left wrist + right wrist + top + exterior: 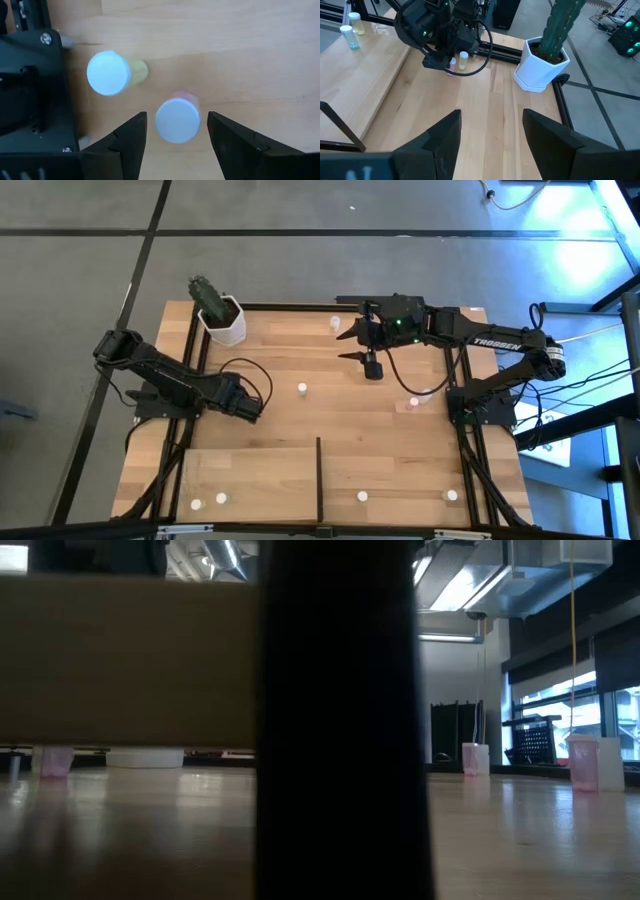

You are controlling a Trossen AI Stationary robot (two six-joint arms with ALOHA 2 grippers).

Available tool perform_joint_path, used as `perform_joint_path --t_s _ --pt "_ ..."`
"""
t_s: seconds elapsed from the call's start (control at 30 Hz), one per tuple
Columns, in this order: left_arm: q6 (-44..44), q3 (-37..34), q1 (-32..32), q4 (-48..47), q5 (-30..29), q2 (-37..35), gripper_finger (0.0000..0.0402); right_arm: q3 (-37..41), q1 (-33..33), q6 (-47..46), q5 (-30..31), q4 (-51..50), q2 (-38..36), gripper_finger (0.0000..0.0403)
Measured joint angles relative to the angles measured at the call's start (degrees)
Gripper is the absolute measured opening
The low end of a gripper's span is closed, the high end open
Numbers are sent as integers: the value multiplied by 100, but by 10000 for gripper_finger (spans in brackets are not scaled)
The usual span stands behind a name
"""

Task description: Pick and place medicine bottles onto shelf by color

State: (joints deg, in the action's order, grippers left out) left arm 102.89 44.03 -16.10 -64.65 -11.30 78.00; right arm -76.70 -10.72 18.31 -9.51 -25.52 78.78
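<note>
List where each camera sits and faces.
High: overhead, looking down on the table; left arm and right arm show.
Low: tabletop height, level; divider blocks the middle; part of left arm at top left.
Left wrist: looks down on yellowish bottle and pink bottle; own fingers flank the pink.
Right wrist: looks across at left gripper and cactus pot; own fingers show.
Shared: both wrist views show those two bottles.

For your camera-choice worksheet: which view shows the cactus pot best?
The right wrist view: the white cactus pot stands whole and large there, only the cactus's top cut off. The high view shows it small from above. The low and left wrist views show no clear pot.
</note>
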Motion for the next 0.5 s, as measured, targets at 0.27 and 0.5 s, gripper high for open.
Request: perform_joint_path --t_s 0.27,0.5 --pt "-153 0 0 88 -168 0 202 1 -4 2 -1 -2 2 214" --pt "-162 -13 0 103 -176 0 198 1 -5 20 -6 -7 2 214"
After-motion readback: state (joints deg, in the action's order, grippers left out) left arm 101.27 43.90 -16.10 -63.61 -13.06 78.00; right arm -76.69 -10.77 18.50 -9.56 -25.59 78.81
